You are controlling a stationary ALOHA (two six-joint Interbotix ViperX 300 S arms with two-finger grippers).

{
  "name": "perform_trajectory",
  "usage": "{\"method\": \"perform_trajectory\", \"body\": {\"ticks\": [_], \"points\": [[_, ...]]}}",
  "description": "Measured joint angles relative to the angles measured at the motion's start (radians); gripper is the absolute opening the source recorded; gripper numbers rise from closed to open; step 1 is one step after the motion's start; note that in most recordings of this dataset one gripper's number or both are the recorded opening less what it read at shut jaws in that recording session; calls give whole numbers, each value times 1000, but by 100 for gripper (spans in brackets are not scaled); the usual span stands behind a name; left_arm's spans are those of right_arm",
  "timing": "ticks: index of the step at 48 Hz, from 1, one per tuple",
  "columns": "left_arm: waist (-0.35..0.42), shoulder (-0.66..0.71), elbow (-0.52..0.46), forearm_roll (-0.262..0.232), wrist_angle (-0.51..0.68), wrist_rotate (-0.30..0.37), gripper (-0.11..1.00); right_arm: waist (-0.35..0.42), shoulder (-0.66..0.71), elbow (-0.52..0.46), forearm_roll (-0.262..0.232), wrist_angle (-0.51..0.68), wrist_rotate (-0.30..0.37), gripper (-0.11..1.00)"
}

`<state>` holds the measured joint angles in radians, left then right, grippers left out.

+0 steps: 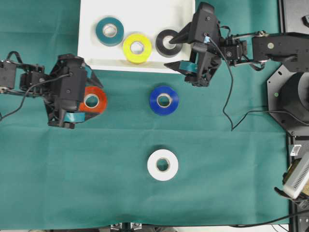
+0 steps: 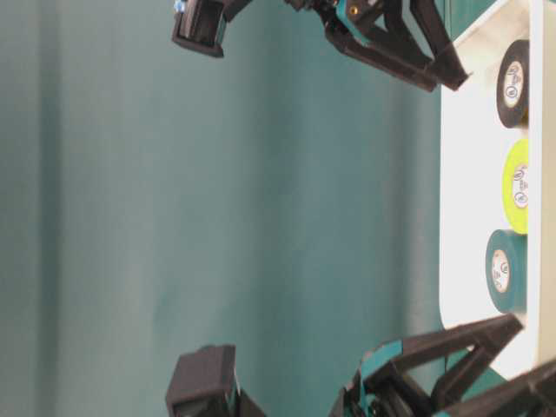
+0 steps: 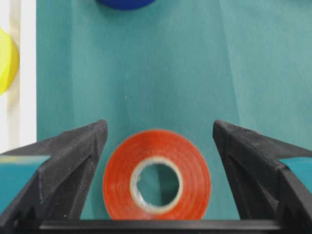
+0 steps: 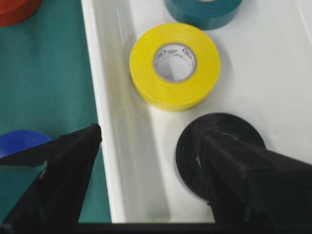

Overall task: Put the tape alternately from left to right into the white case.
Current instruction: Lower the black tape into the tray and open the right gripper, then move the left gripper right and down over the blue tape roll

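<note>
Three left on the worktop: white roll, blue roll, and red roll, which your left gripper is straddling, jaws spread, not gripping. Teal roll, yellow roll, black roll are sitting in the white case; right gripper is hovering wide apart, empty.

No legible text, brand or number appeared in any view. Small dark printed marks stood on the pale inner core of the yellow roll, and similar marks showed on the cores of the black roll and the teal roll in the table-level view; all were too small and blurred to read. A pale label on equipment at the right edge of the overhead view was likewise unreadable.
</note>
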<state>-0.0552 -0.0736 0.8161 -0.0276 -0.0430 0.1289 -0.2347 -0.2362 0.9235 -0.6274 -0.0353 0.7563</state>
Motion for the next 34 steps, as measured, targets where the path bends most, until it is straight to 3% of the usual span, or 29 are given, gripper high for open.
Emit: {"method": "perform_trajectory", "body": {"ticks": [12,20,25,34], "points": [[0,69,-67,2,-2,21,64,-2,-48,32,2,-8,2,82],[-2,112,-110,0,-2,86,64,-2,-63,34,2,-9,2,82],[-2,133,-135,2,-2,149,64,-2,-67,34,2,-9,2,82],[-2,189,-176,2,-2,339,64,-2,-72,37,0,-9,2,82]]}}
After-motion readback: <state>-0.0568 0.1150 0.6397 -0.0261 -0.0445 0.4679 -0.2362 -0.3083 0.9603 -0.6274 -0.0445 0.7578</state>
